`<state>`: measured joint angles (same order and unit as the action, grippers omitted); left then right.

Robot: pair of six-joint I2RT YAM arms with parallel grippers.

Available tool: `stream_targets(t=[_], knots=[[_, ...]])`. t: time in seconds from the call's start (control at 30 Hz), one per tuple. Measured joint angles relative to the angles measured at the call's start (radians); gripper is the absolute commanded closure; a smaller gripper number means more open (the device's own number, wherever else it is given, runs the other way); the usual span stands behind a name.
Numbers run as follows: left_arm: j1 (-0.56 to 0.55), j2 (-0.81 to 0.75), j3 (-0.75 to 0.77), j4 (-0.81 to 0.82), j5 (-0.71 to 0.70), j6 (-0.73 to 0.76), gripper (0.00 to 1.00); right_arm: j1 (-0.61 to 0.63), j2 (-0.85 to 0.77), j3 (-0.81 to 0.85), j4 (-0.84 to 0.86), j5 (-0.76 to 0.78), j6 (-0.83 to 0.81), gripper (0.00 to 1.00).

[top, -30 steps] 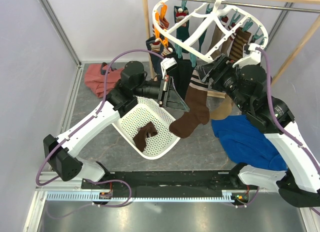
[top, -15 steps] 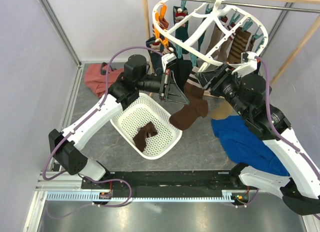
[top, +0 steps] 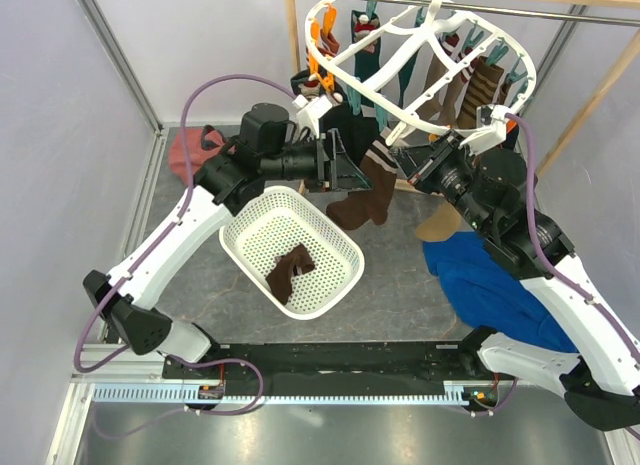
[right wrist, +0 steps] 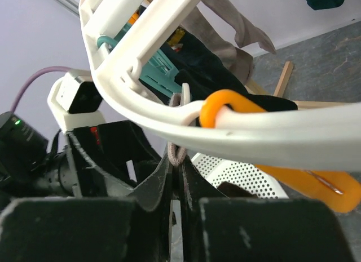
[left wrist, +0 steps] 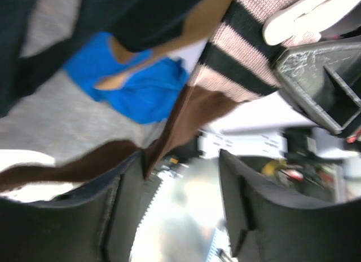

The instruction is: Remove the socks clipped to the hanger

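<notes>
The white oval hanger (top: 430, 47) hangs from the rail with several socks (top: 470, 93) on its orange and teal clips. A brown sock with a pink-and-black striped cuff (top: 365, 193) dangles below its near rim. My right gripper (top: 398, 163) is shut on that cuff; in the right wrist view the fingertips (right wrist: 179, 160) pinch the pinkish cuff edge right under the hanger's ring (right wrist: 225, 127), beside an orange clip (right wrist: 304, 186). My left gripper (top: 352, 175) stands open next to the sock. In the left wrist view the brown sock (left wrist: 186, 112) brushes the left finger (left wrist: 121, 211).
A white perforated basket (top: 240, 237) sits below the left gripper with one brown sock (top: 290, 270) inside. Under the right arm lies a big blue cloth (top: 490, 275). A rust-red garment (top: 195, 160) lies at the back left. Wooden rail posts (top: 590, 95) frame the hanger.
The left gripper has opened and let go of the brown sock. The right gripper has shut on its striped cuff. Both grippers have dipped slightly.
</notes>
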<state>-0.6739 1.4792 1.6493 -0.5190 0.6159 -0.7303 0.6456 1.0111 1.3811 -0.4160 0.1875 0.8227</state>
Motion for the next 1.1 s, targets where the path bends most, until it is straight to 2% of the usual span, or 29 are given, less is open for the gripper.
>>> stream_targets(t=[0.13, 0.17, 0.4, 0.7, 0.9, 1.0, 1.03, 1.1], knots=[[-0.026, -0.06, 0.0, -0.048, -0.159, 0.095, 0.31, 0.0, 0.01, 0.0, 0.005, 0.01, 0.017, 0.9], [-0.048, -0.092, 0.002, -0.06, -0.234, 0.145, 0.3, 0.0, 0.013, 0.0, 0.007, 0.013, 0.027, 0.9], [-0.233, -0.117, 0.035, -0.072, -0.433, 0.282, 0.29, 0.0, 0.022, 0.0, 0.022, 0.02, 0.093, 0.9], [-0.283, -0.039, 0.039, -0.071, -0.557, 0.335, 0.27, 0.0, 0.022, -0.001, 0.064, 0.02, 0.166, 0.89], [-0.29, 0.012, 0.039, -0.046, -0.574, 0.335, 0.29, 0.0, 0.022, -0.009, 0.072, 0.02, 0.193, 0.89], [-0.307, 0.025, 0.039, -0.039, -0.597, 0.335, 0.42, 0.0, 0.022, -0.015, 0.073, 0.02, 0.206, 0.89], [-0.314, 0.027, 0.039, -0.035, -0.61, 0.335, 0.55, 0.0, 0.022, -0.018, 0.074, 0.02, 0.209, 0.88], [-0.323, 0.031, 0.039, -0.029, -0.626, 0.337, 0.72, 0.0, 0.02, -0.026, 0.078, 0.02, 0.217, 0.87]])
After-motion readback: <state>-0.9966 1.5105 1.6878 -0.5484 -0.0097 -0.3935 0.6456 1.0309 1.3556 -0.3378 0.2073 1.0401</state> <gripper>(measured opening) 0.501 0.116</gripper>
